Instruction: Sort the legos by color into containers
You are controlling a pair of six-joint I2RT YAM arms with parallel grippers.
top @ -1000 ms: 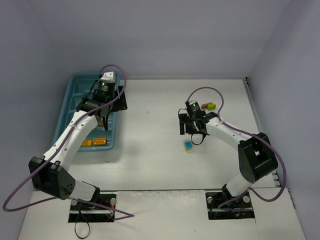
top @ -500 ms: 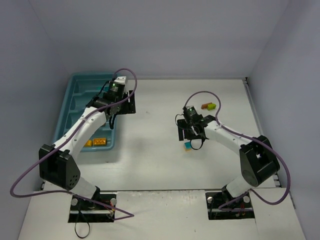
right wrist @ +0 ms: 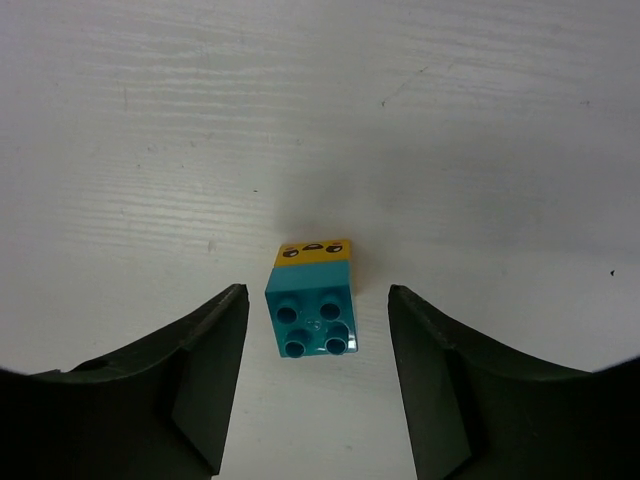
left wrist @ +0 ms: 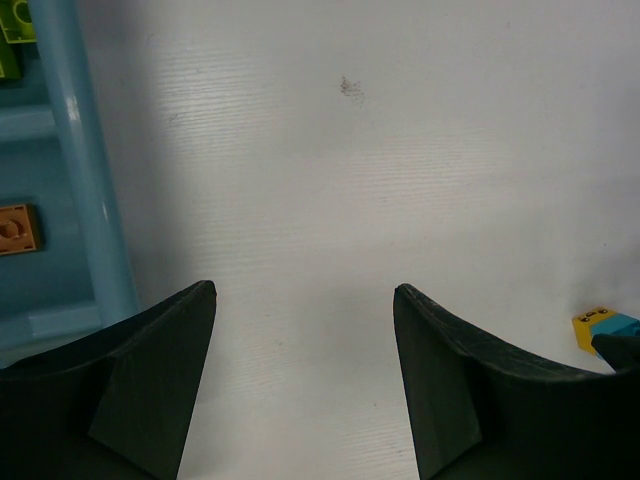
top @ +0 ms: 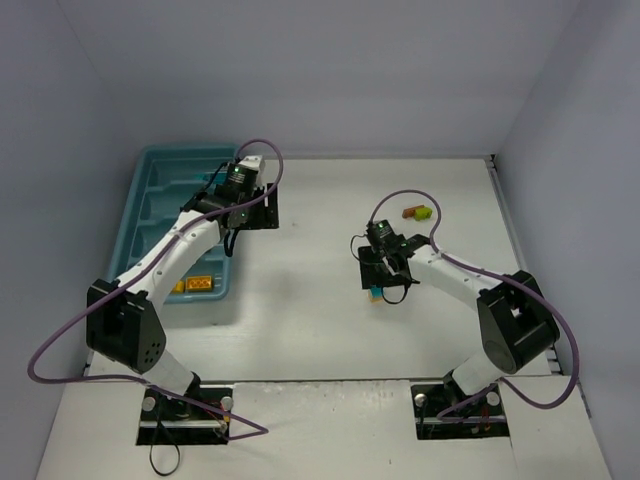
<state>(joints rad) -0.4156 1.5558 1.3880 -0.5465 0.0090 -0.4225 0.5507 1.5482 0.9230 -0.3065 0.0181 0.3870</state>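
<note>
You are at the pick-up step for the loose cyan-and-yellow brick [right wrist: 312, 318]. It sits studs-up on the counter [top: 300, 300], well apart from the teal tray [top: 128, 232]. Your right fingers [top: 377, 272] hang over it about half open, one on each side with a gap showing both ways, gripping nothing. My read is that the next move calls for a short drop, a squeeze across the cyan sides, then a lift and a handover to your left fingers. Your left fingers [top: 252, 213] are spread wide and empty, over the counter just beside the tray's right rim. The right wrist view gives you the studs and both gaps, which the top view shrinks to a speck under the wrist. The left wrist view alone shows a lime brick [left wrist: 14, 30] and a brown brick [left wrist: 14, 228] lying in separate compartments. Only the top view shows two more bricks [top: 416, 212] at the far right and orange ones [top: 190, 284] at the tray's near end.
</note>
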